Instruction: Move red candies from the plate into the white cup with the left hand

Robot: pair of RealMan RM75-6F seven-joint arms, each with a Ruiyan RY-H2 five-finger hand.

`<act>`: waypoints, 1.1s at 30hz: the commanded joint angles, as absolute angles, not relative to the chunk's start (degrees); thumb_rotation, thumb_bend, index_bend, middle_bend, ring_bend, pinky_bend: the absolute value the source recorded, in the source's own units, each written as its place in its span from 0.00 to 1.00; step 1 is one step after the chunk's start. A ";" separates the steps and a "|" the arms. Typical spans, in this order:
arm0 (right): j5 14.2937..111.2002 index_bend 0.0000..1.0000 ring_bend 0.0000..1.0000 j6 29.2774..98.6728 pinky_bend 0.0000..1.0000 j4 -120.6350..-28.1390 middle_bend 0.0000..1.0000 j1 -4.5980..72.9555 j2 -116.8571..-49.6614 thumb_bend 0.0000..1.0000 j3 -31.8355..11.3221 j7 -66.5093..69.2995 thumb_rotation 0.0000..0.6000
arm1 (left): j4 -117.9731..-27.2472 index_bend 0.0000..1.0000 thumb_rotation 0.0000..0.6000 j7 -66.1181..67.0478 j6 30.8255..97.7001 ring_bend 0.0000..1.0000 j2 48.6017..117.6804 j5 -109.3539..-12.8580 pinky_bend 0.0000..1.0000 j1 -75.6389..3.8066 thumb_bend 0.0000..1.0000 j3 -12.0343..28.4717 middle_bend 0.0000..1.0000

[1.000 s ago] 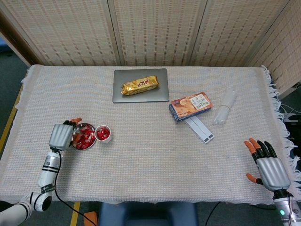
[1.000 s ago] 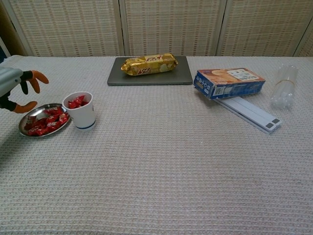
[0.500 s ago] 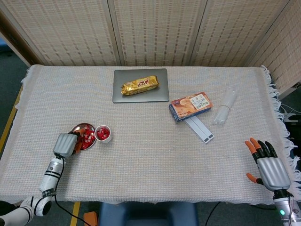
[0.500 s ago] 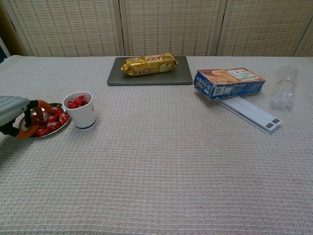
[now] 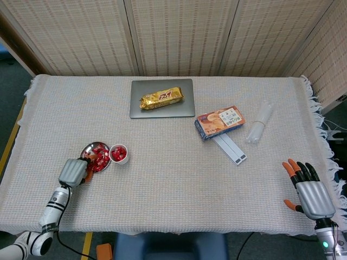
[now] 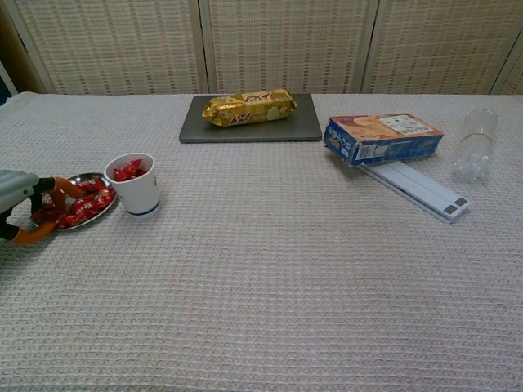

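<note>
Red candies point(image 6: 80, 206) lie heaped on the plate point(image 6: 105, 178), just beside the white cup point(image 6: 136, 184), so each carry is short. The left robot hand point(image 6: 29, 208) curls fingertips over the plate's near edge; whether it pinches one, I cannot tell.

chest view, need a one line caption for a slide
Left robot hand reaching into the plate of red candies beside a white cup already holding some.
</note>
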State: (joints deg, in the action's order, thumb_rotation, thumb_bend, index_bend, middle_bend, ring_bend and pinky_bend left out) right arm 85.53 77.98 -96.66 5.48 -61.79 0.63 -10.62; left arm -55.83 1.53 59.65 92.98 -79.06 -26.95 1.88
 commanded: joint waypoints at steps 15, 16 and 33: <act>85.66 0.00 0.00 77.98 0.00 -96.64 0.00 5.47 -61.84 0.06 0.71 -10.70 1.00 | -53.43 0.41 1.00 3.45 60.90 0.53 95.27 -79.42 1.00 -27.21 0.42 2.98 0.49; 85.67 0.00 0.00 77.98 0.00 -96.65 0.00 5.46 -61.82 0.06 0.71 -10.71 1.00 | -53.18 0.44 1.00 3.90 60.79 0.54 95.38 -79.22 1.00 -27.25 0.43 3.11 0.51; 85.56 0.00 0.00 77.93 0.00 -96.66 0.00 5.45 -61.84 0.06 0.70 -10.79 1.00 | -54.50 0.55 1.00 2.80 65.62 0.60 94.42 -80.31 1.00 -26.45 0.48 4.51 0.60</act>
